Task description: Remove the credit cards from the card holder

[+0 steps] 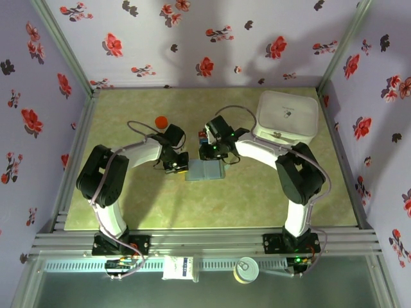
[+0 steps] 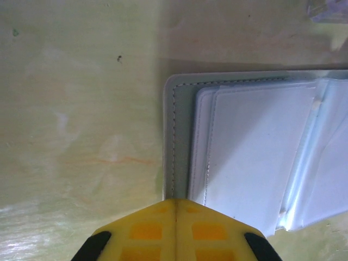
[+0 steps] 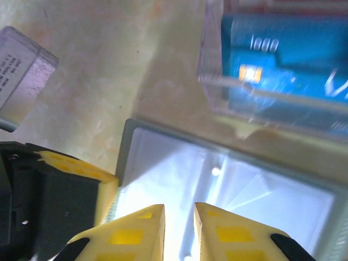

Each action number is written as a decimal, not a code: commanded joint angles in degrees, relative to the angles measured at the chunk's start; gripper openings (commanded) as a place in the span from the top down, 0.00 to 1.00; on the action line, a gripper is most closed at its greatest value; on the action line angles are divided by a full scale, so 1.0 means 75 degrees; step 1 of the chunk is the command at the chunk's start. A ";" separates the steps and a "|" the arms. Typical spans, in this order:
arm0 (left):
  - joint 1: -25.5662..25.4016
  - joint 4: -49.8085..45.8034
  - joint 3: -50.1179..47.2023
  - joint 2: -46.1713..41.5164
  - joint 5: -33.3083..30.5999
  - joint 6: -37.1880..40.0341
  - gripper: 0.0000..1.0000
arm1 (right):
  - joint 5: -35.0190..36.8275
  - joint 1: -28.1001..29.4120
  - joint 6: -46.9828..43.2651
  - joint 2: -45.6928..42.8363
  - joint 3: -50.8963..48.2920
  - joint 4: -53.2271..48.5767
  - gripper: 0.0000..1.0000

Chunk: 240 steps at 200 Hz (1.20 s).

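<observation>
My left pincer (image 2: 175, 202), closed, sits at the open card holder's (image 2: 255, 152) edge. My right pincer (image 3: 179, 209), jaws narrowly parted and empty, hovers over its panel. The blue credit cards (image 3: 288, 54) lie straight ahead of it, just past the holder, seen through a clear plastic square (image 3: 215, 81).

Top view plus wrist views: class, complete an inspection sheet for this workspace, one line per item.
surface: yellow-green mat, faint stains.
job's things: holder lies open, inside up; blue card behind clear plastic near it.
clutter: white box, red object.
grippers: left gripper jaws shut at holder's edge; right gripper jaws slightly apart over holder.
cables: grey cables loop along both arms.
surroundings: floral walls.
</observation>
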 commanded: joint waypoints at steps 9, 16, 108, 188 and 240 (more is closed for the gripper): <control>0.0055 0.0035 -0.0094 0.0218 0.0072 0.0074 0.99 | -0.0873 0.0149 0.1730 0.0001 -0.0448 0.0736 0.77; 0.0055 0.0027 -0.0111 0.0224 0.0067 0.0081 0.99 | -0.0917 0.0195 0.1851 0.0047 -0.0513 0.0810 0.77; 0.0067 0.0058 -0.0224 0.0120 0.0072 0.0134 0.99 | -0.1441 0.0550 0.2491 0.0897 -0.0317 0.1343 0.78; 0.0123 0.0025 -0.0212 0.0149 0.0091 0.0249 0.99 | -0.0526 0.0573 0.2076 0.0925 -0.0274 0.0192 0.77; 0.0161 -0.0007 -0.0178 0.0121 0.0102 0.0304 0.99 | -0.0133 0.0571 0.1889 0.0697 -0.0124 -0.0280 0.77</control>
